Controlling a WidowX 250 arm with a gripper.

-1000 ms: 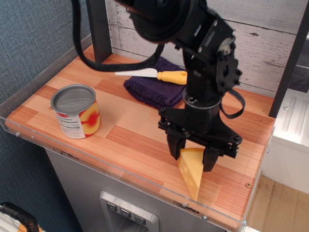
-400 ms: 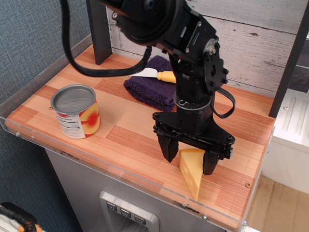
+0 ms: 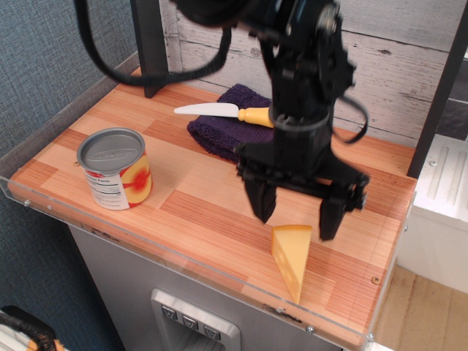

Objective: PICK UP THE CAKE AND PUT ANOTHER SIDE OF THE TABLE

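The cake (image 3: 290, 257) is a yellow-orange wedge with dimples, lying on the striped wood table (image 3: 197, 197) near its front right edge. My gripper (image 3: 294, 218) hangs just above the cake's far end, raised clear of it. Its two black fingers (image 3: 260, 201) stand wide apart, open and empty.
A tin can (image 3: 115, 169) with a grey lid stands at the front left. A purple cloth (image 3: 230, 124) lies at the back with a yellow-handled toy knife (image 3: 227, 111) on it. A clear acrylic edge (image 3: 183, 252) runs along the front. A black post (image 3: 150, 44) stands at the back left.
My gripper opened wider and rose off the cake, which stays lying on the table at the front right.
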